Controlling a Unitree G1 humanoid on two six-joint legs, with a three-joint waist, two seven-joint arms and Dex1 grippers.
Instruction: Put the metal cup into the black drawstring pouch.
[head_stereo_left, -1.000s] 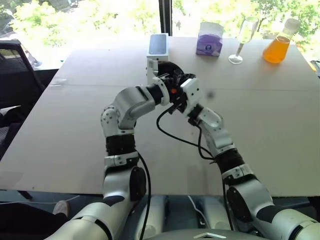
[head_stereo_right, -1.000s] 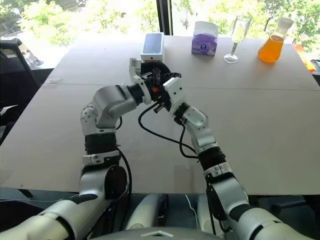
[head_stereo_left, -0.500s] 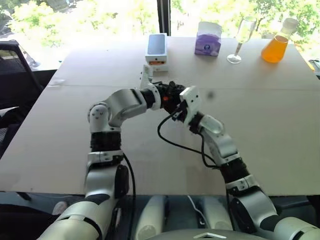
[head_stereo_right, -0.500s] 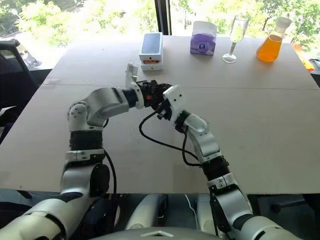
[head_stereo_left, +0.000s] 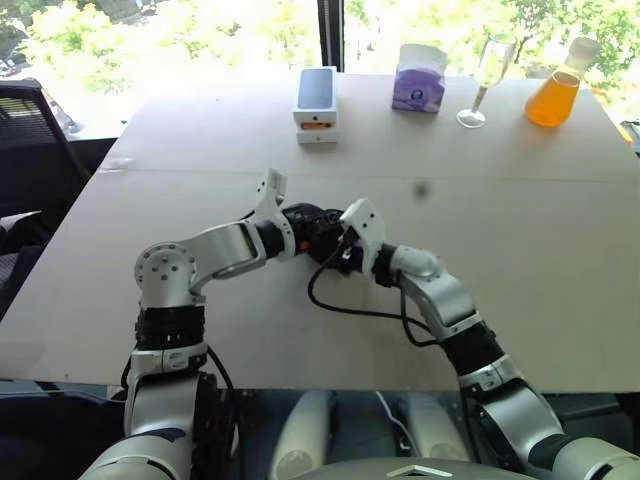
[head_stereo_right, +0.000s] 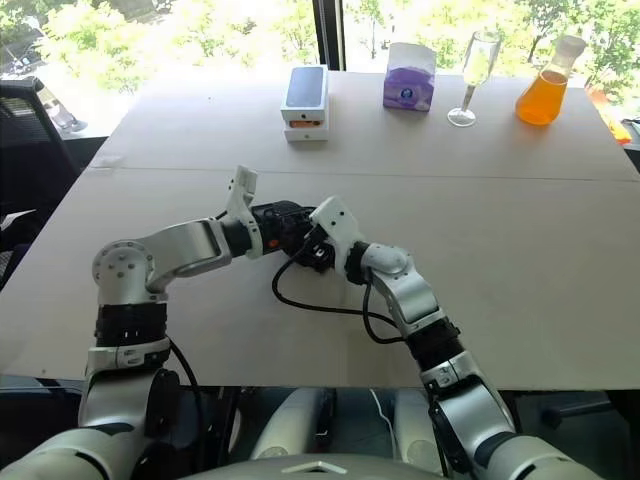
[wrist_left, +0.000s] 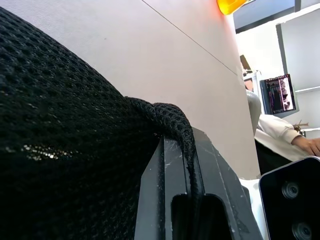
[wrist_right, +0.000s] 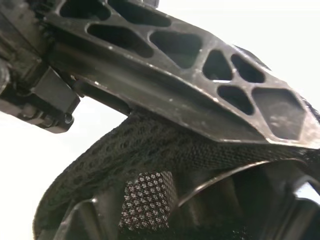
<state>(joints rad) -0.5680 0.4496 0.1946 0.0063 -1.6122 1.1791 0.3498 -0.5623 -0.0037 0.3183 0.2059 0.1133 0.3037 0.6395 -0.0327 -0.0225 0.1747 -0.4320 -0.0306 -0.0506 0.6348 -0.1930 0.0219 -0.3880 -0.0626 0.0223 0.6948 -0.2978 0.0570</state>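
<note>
Near the middle of the pale table (head_stereo_left: 520, 260), both arms meet low over the surface, and the black drawstring pouch (head_stereo_left: 312, 228) sits bunched between them. The left gripper (head_stereo_left: 318, 232) is clamped fully shut on the pouch's mesh fabric; the left wrist view shows the cloth folded over and pinched along one black finger (wrist_left: 172, 200). The right gripper (head_stereo_right: 308, 248) comes in from the opposite side, right against the pouch, and how far its jaws stand apart cannot be told. From the right wrist view, the left gripper's slotted finger (wrist_right: 170, 75) crosses above the gaping mouth of the pouch (wrist_right: 150, 165), and a curved grey rim (wrist_right: 225, 182) lies inside, apparently the metal cup, though little of it shows. Along the far edge stand a phone box (head_stereo_left: 316, 98), a purple tissue pack (head_stereo_left: 419, 82), a clear wine glass (head_stereo_left: 484, 78) and an orange-filled flask (head_stereo_left: 556, 92).
</note>
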